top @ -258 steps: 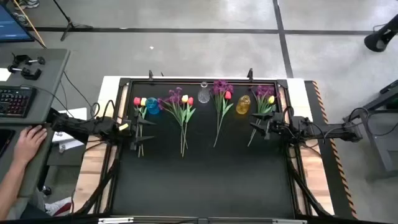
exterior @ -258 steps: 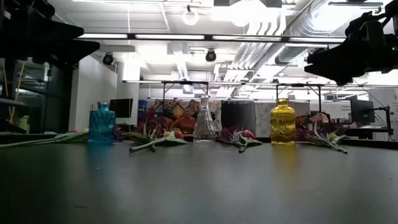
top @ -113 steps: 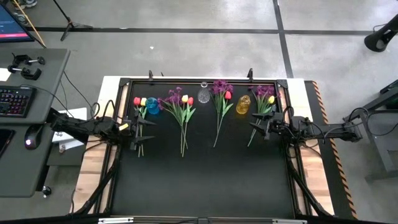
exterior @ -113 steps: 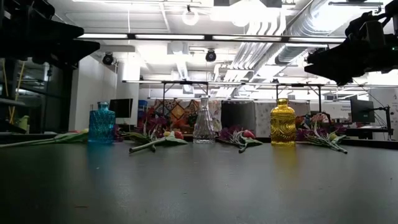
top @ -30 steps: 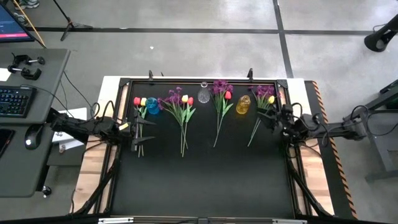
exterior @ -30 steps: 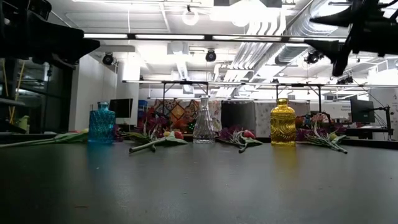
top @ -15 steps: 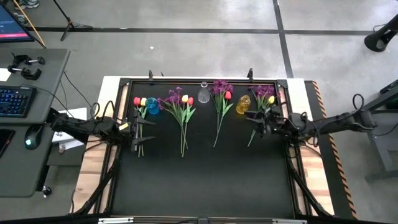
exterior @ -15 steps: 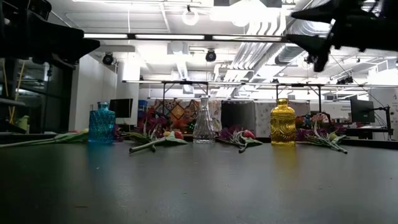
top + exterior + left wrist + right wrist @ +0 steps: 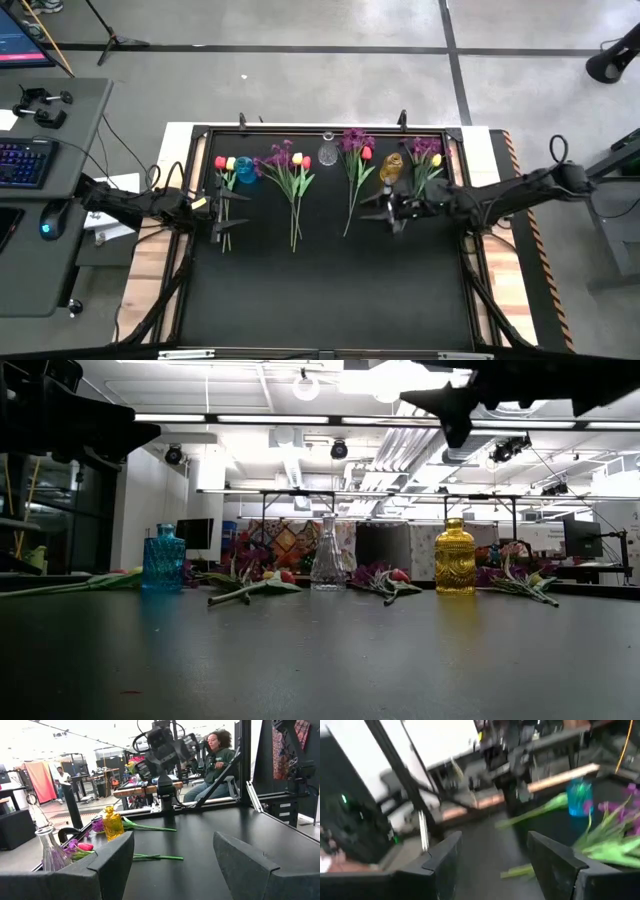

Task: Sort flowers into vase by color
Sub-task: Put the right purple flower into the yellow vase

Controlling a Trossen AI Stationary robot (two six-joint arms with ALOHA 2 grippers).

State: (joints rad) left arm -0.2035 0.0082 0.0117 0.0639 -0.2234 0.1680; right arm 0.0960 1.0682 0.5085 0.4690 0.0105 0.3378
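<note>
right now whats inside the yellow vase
No flower stands in the yellow vase; its neck is bare. The tinted glass hides its inside. Flowers lie on the table beside it.

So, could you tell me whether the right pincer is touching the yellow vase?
Apart. The low view shows the right pincer up near the ceiling line, with clear space between it and the yellow vase standing on the table below.

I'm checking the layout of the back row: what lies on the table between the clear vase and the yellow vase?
In the high view, one flower bunch with purple blossoms and a red tulip lies between the clear vase and the yellow vase, stems pointing toward the table's near side.
</note>
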